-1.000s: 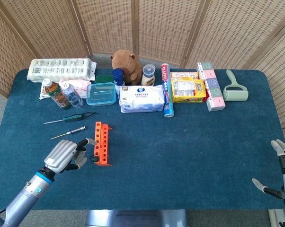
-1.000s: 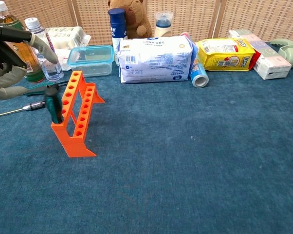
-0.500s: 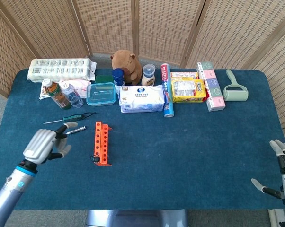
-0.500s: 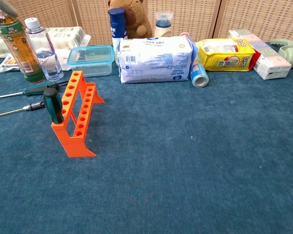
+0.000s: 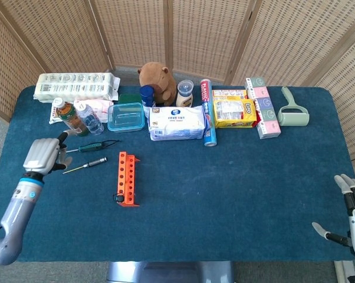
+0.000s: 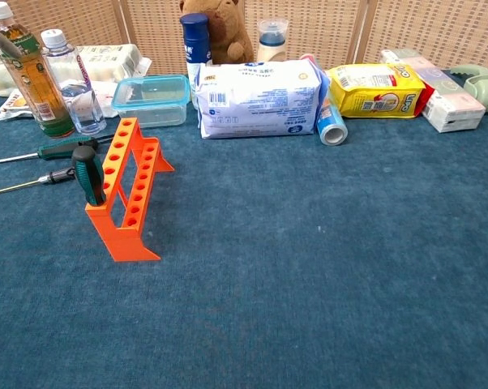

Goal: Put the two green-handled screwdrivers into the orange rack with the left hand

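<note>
One green-handled screwdriver (image 6: 87, 174) stands upright in the near end of the orange rack (image 6: 129, 190). The other green-handled screwdriver (image 5: 90, 147) lies flat on the blue table (image 5: 224, 188), left of the rack, beside a black-handled screwdriver (image 5: 86, 164). The left hand (image 5: 43, 155) hovers just left of both — empty, fingers loosely curled. The right hand (image 5: 349, 209) hovers at the table's near right edge, fingers spread, holding nothing.

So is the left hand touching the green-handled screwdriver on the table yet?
No. In the head view the left hand sits right at the screwdriver tip, but it is still well above it.
</note>
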Controlling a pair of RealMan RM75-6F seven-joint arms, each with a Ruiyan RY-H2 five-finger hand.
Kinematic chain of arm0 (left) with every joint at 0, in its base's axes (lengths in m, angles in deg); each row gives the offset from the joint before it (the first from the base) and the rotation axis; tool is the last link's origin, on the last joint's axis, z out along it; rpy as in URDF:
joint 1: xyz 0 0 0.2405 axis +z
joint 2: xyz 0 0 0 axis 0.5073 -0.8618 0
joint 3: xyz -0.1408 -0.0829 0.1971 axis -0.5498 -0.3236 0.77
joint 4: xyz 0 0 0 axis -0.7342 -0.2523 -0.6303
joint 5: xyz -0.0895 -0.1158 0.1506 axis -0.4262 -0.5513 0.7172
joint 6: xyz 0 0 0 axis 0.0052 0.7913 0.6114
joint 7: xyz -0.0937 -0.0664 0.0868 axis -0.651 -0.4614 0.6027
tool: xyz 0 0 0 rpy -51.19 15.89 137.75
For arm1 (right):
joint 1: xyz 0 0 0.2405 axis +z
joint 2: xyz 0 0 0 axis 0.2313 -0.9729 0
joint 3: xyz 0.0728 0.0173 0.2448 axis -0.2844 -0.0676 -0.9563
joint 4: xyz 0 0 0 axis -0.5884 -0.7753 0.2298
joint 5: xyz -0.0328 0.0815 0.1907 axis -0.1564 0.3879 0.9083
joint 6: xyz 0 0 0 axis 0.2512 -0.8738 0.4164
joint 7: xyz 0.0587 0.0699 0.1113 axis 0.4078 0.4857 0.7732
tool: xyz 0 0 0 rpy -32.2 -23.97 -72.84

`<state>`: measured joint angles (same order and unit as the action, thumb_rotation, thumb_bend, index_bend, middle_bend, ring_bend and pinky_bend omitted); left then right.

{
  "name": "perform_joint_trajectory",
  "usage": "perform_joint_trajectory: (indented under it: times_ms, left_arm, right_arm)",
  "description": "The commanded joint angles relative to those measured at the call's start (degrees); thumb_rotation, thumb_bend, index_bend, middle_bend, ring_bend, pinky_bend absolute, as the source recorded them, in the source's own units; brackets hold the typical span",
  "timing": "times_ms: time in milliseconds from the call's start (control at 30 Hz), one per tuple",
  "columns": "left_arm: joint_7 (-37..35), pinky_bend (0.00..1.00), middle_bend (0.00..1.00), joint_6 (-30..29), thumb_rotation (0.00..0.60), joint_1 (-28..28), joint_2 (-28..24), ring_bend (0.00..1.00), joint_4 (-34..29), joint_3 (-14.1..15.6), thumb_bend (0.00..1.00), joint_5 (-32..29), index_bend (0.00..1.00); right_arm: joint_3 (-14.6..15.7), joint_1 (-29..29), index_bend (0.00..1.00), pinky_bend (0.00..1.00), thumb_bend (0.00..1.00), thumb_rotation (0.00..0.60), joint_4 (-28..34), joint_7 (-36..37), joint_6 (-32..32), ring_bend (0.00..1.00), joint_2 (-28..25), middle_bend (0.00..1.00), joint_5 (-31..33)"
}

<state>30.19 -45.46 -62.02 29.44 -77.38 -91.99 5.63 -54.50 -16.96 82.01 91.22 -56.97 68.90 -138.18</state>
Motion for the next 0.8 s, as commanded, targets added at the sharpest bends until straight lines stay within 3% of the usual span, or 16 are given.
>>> perform_joint_trajectory:
  times_ms: [33, 300, 800]
  left_arm:
    - [3.9, 0.86, 0.78, 2.4, 0.6, -2.7, 4.1, 0.72, 4.2, -1.0, 0.31, -4.6, 0.2]
    - [8.0, 0.86, 0.78, 7.3, 0.6, -7.2, 11.1, 0.72, 13.3, -2.3, 0.31, -13.0, 0.29]
    - [12.2, 0.86, 0.78, 12.9, 0.6, -12.4, 18.4, 0.72, 24.5, -3.0, 0.31, -20.8, 0.3]
  right_arm:
    - [-0.1, 0.1, 0.02, 0.0, 0.1, 0.6, -0.1, 0.1, 0.3, 0.0, 0.0, 0.04, 0.4]
    - [-0.8, 0.9, 0.02, 0.0, 0.1, 0.6, -0.5, 0.1, 1.6, 0.0, 0.1, 0.04, 2.4]
    - [-1.9, 1.5, 0.02, 0.01, 0.1, 0.6, -0.7, 0.3, 2.3, 0.0, 0.1, 0.04, 4.9]
